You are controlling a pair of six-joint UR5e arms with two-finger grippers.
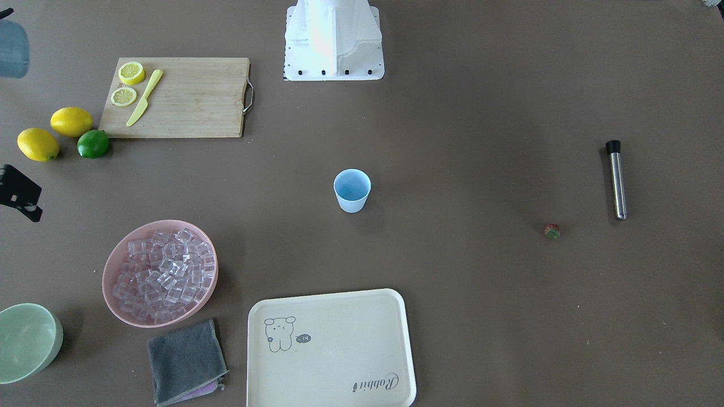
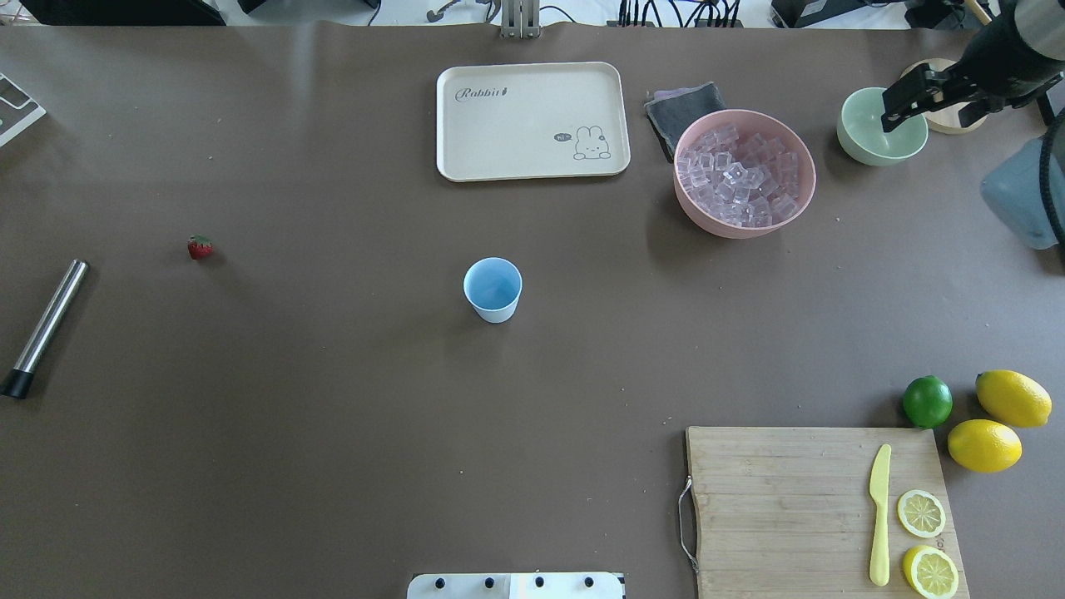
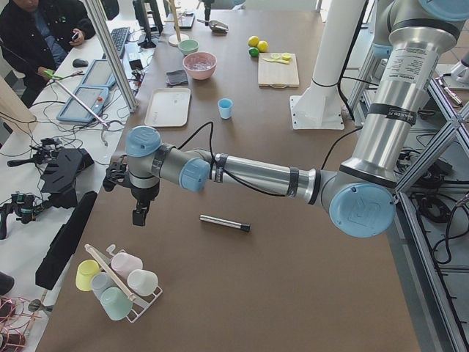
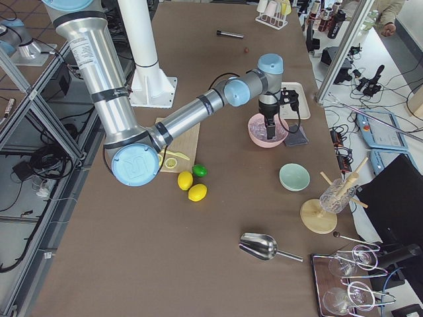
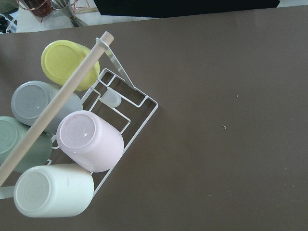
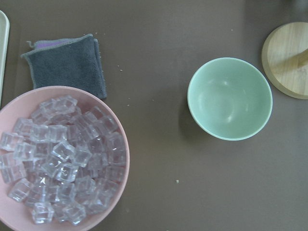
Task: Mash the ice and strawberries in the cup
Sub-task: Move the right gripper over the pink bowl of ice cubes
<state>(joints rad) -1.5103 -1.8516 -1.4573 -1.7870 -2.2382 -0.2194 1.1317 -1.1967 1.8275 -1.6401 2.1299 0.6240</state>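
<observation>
Cup [image 2: 492,289] seen empty at table centre; ice [image 2: 736,176] heaped in pink bowl [image 2: 695,212]; strawberry [image 2: 200,247] lying well apart, near muddler [image 2: 46,326]; nothing loaded or mashed, all steps judged left; jaw state of left gripper [image 3: 139,213] could not be told; jaws of right gripper [image 2: 894,112] open.

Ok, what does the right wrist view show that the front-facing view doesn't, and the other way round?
Only the right wrist view: a round wooden base beside the green bowl. Only the front-facing view: the cup, the strawberry, the steel muddler, the cutting board. Both: the ice heaped in the pink bowl, the grey cloth, the green bowl.
</observation>
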